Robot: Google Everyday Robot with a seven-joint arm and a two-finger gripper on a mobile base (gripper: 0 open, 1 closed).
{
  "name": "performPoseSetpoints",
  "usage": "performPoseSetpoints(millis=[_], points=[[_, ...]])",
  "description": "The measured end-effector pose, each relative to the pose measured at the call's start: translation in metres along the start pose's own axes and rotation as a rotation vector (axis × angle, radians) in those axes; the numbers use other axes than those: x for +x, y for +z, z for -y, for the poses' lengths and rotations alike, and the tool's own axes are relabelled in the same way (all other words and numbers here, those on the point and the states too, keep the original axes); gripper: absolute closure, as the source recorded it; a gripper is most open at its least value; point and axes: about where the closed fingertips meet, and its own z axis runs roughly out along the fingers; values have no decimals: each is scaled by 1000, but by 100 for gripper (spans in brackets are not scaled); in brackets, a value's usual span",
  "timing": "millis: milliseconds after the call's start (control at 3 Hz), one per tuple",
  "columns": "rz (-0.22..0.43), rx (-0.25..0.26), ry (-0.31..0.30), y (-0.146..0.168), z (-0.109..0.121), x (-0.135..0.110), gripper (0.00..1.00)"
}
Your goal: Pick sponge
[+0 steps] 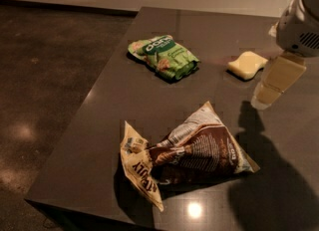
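Note:
The sponge (247, 64) is a small pale yellow block with wavy sides, lying flat on the dark table (214, 31) at the back right. My gripper (265, 97) hangs from the white arm at the right edge. It is above the table, just right of the sponge and a little nearer to the camera, and does not touch the sponge. It holds nothing that I can see.
A green snack bag (162, 57) lies left of the sponge at the table's back middle. A crumpled brown and white snack bag (192, 155) lies near the front. The table's left edge (82, 110) drops to a dark floor.

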Motion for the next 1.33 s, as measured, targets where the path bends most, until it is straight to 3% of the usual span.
performPoseSetpoints(millis=[667, 1000, 1333], points=[[-4, 67, 297, 49, 63, -8, 0], [15, 66, 414, 72, 89, -8, 0], [26, 30, 512, 103, 110, -5, 0]])
